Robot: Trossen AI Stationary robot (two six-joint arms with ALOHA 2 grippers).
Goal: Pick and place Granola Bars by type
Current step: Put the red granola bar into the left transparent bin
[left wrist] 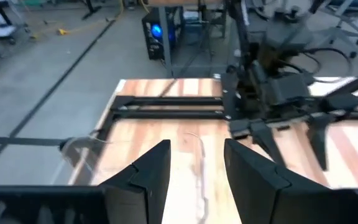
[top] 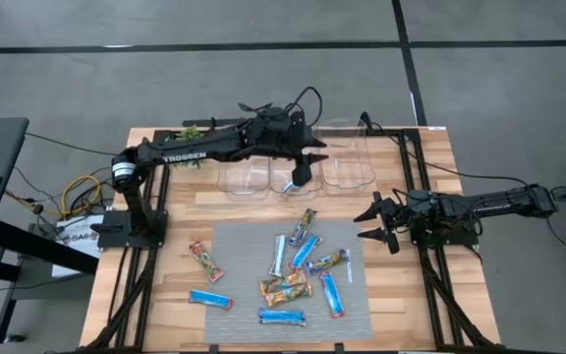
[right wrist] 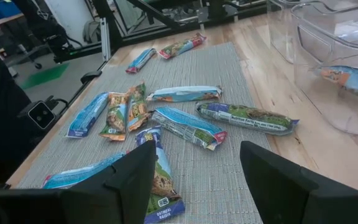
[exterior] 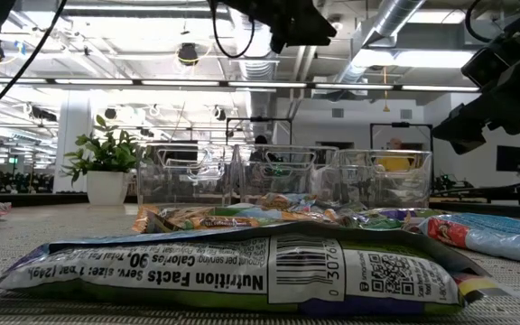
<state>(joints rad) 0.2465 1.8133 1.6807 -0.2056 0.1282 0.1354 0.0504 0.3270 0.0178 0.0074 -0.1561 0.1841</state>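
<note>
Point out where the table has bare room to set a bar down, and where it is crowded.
Bare wood lies along the table between the left arm's base and the grey mat, broken only by two stray bars. The mat's corner nearest the left bin is free too. The mat's middle is crowded with Granola Bars, some overlapping.

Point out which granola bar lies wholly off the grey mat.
The bar in the middle clear bin: it lies off the mat, while the other bars lie on the mat or partly on it.
</note>
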